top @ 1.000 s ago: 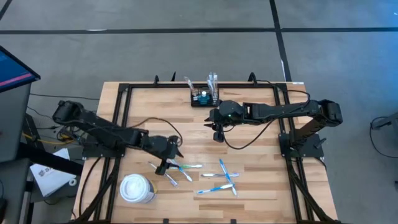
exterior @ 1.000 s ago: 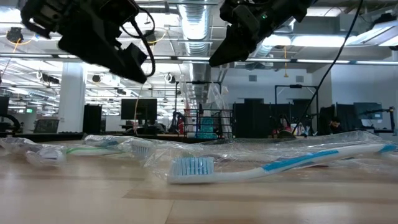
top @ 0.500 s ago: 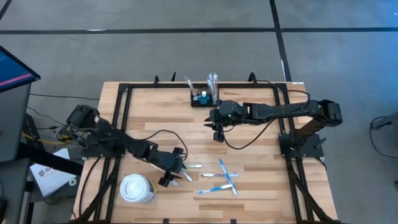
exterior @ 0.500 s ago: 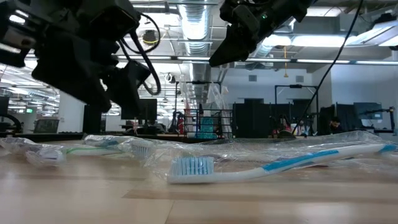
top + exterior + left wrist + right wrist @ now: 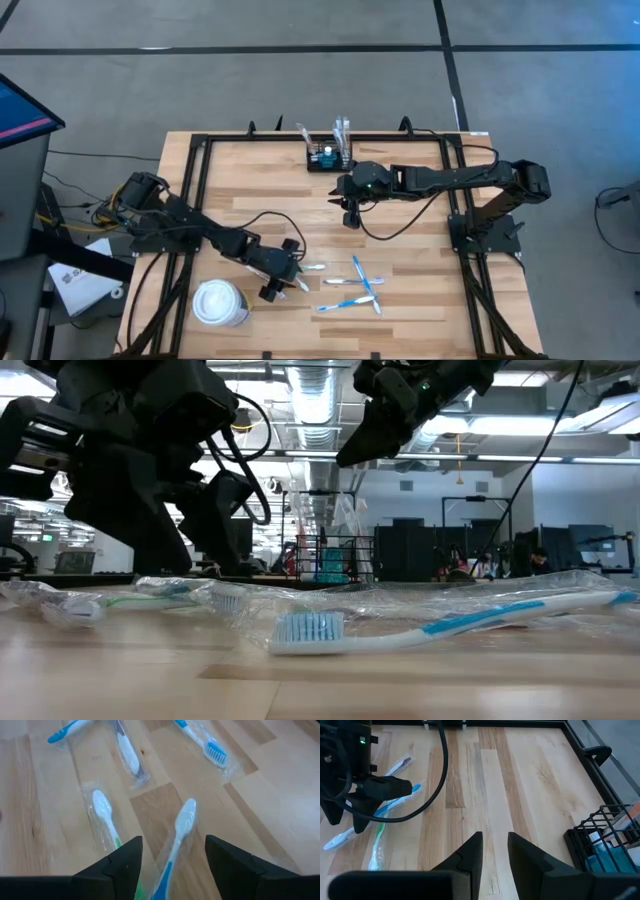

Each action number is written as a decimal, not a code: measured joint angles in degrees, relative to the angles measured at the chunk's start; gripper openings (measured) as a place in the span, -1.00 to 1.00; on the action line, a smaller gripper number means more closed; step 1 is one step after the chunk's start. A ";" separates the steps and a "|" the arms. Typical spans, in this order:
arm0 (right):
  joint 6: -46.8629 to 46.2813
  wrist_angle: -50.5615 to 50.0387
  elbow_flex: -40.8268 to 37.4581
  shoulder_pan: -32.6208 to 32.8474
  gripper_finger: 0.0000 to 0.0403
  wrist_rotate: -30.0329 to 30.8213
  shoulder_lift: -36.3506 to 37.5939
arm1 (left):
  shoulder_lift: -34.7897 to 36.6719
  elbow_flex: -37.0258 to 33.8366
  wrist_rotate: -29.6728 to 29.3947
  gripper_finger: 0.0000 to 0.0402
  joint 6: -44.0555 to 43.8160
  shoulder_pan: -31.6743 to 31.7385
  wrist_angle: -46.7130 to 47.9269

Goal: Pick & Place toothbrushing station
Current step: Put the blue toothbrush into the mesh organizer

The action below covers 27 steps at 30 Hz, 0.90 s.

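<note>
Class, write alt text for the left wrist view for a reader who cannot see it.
The left gripper hangs open just above a wrapped blue-and-white toothbrush on the wooden table. A green-handled toothbrush lies beside it, with three more wrapped brushes farther off.

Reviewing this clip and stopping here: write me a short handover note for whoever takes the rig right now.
Left pincer: open, low over the wrapped toothbrushes, straddling a blue-handled one; nothing held.
Right pincer: empty, narrow gap, hovering mid-table near the toothbrushing station.
Station sits at the far edge, some items already in it.
White lidded cup sits at the near left.
Left: grasp a brush and carry it to the station.
</note>
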<state>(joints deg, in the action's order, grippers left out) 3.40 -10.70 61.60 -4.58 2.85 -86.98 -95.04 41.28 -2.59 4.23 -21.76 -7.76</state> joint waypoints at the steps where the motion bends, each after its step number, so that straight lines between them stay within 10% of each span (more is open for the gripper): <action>1: 0.00 -0.02 0.00 0.00 -0.59 -0.01 0.00 | 0.00 0.00 0.00 0.02 -0.01 -0.09 0.10; 27: 0.00 0.00 0.00 0.00 -0.59 -0.01 0.00 | -0.74 -0.63 -2.08 -0.32 2.97 -0.41 -0.07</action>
<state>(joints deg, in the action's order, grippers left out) 3.40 -10.70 61.60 -4.58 2.84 -86.98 -95.79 40.64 -4.67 7.20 -22.17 -7.84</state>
